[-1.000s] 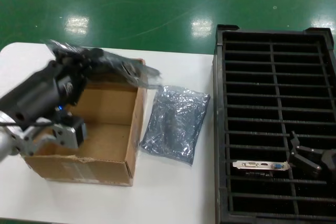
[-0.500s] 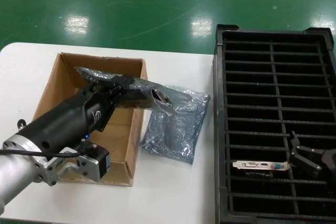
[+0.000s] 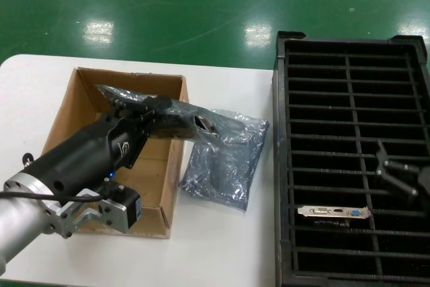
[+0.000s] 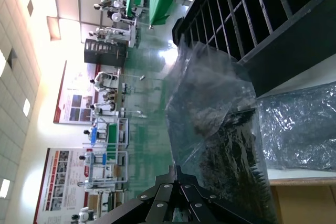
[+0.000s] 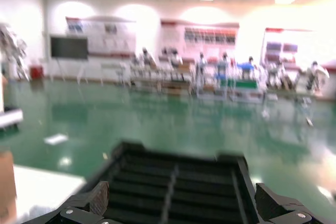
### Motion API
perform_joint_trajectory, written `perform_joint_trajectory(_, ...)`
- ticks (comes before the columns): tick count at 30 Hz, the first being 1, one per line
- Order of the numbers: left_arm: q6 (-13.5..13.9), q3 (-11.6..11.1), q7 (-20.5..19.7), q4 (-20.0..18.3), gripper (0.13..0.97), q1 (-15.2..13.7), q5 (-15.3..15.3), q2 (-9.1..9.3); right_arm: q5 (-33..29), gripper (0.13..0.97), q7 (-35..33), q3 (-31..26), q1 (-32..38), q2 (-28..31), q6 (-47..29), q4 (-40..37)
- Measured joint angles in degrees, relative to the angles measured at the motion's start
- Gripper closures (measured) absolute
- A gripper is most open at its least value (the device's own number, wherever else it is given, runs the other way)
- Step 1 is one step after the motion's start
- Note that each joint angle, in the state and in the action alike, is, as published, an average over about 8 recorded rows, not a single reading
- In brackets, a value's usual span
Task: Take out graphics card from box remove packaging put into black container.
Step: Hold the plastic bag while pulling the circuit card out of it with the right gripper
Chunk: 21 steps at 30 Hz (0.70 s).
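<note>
While the left tool (image 3: 153,113) grips the dark packaging (image 3: 176,116) above the box (image 3: 171,166), a paler bag (image 3: 225,159) lies right of it on the desk (image 3: 222,247). Right tool (image 3: 396,176), released, hovers over the black container (image 3: 349,99); graphics card (image 3: 334,212) sits in a near slot.

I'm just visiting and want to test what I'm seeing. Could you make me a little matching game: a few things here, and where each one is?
Things:
1. cardboard box
2. pale grey bag
3. graphics card
4. dark bag

Places:
A. in a slot of the black container
B. held by the left gripper above the box's edge
C. on the white table, at the robot's left
D. flat on the table between box and container

Pairs: 1-C, 2-D, 3-A, 4-B
</note>
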Motion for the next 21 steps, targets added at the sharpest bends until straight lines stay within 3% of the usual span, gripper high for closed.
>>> perform_joint_trajectory(8, 0.0, 0.0, 0.0, 0.0, 0.957, 0.0, 0.0, 0.0, 4.1, 0.155, -6.2, 3.1, 2.3, -3.3, -7.8, 2.5)
perform_joint_trajectory(21, 0.0, 0.0, 0.0, 0.0, 0.957, 0.0, 0.0, 0.0, 1.6, 0.295, -5.3, -1.8, 6.6, -0.1, -7.4, 0.1)
